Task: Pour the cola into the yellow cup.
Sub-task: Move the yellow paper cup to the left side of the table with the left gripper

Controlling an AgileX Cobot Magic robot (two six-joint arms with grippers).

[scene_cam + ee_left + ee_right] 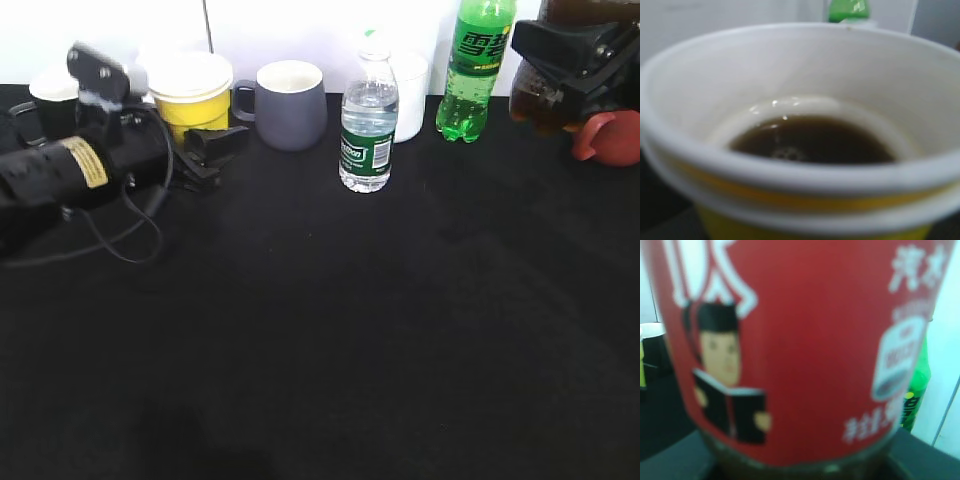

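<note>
1. The water bottle (pixel 369 130) stands nearest, mid-table.
2. Behind it a grey mug (pixel 290 103) and green soda bottle (pixel 475 68) line the back wall.
3. At back left, the left gripper (pixel 205 155) meets the yellow cup (pixel 191 93), which holds dark liquid; finger grip unclear.
4. At far right, the right gripper (pixel 585 55) clamps the cola (pixel 548 95).

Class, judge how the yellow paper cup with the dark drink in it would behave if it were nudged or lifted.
The yellow cup looks thin-walled, so it would probably dent under a firm squeeze. It holds only a shallow pool of cola, so it is likely light and easy to slide or tip. Its narrow base suggests a sideways push could topple it.
</note>
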